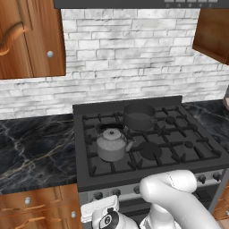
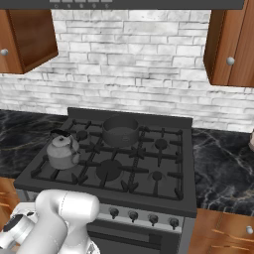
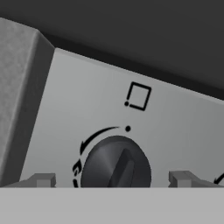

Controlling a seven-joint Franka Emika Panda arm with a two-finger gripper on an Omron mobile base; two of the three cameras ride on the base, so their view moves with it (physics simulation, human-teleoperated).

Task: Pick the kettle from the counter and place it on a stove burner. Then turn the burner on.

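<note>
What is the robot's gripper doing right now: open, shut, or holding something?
Gripper: open and holding nothing, its fingertips standing on either side of a black stove knob without touching it.

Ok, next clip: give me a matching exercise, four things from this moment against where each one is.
Things:
1. kettle
2. pot
3. knob
4. counter

Places:
A. either side of the stove
B. on the stove's front left burner
C. between the open jaws, on the grey front panel
D. on a rear burner

Pairs: 1-B, 2-D, 3-C, 4-A
</note>
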